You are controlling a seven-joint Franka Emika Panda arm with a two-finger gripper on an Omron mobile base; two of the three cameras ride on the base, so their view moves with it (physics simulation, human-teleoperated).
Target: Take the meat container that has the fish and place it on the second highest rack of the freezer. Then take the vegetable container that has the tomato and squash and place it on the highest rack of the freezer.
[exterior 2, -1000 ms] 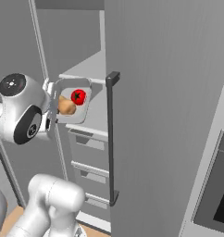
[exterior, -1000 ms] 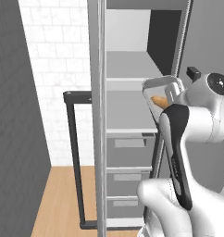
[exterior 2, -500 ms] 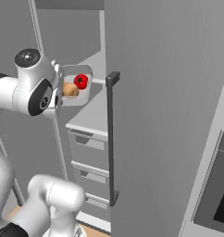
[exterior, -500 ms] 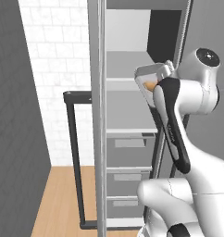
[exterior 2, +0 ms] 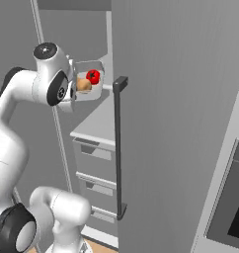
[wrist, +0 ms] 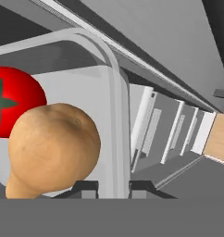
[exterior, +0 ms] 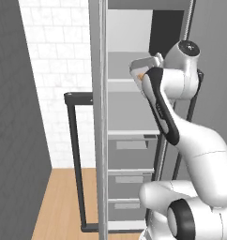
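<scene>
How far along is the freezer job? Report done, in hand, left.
Done: cannot confirm; the fish tray isn't visible on the shelves from these angles. In hand: the gripper is shut on the rim of the vegetable container, holding tomato and squash, raised beside the open freezer. Left: setting it on the highest rack.

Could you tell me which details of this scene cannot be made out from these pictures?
- Clear-grey vegetable tray, left base view: mostly behind the white arm.
- Tan squash, hand view: lower end cut off.
- Red tomato, hand view: cropped at the left edge.
- Freezer top rack, right base view: behind the door.
</scene>
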